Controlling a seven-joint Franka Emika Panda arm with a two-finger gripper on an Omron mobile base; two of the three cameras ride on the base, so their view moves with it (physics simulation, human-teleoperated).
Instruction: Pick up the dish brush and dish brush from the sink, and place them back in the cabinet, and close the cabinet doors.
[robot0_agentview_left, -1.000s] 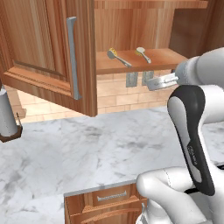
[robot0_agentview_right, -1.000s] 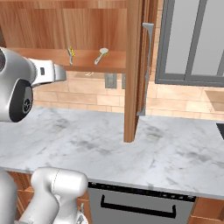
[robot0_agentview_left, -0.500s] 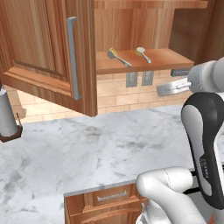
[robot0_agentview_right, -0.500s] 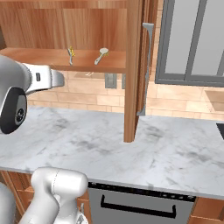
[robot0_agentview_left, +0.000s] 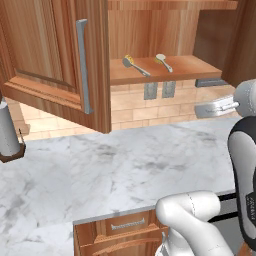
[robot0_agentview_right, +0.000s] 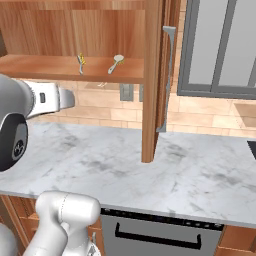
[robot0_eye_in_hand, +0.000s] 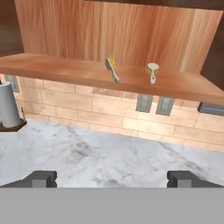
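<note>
Claw: gripper (robot0_eye_in_hand: 112, 178) spread wide, nothing between its tips; it is below the cabinet (robot0_agentview_left: 165, 70) shelf
Brushes: two; both lie on the cabinet shelf, near each other
Looks: one dish brush (robot0_eye_in_hand: 152, 71) has a round white head; other brush (robot0_eye_in_hand: 111, 68) is darker
Doors: two cabinet doors (robot0_agentview_left: 55, 55), both open
</note>
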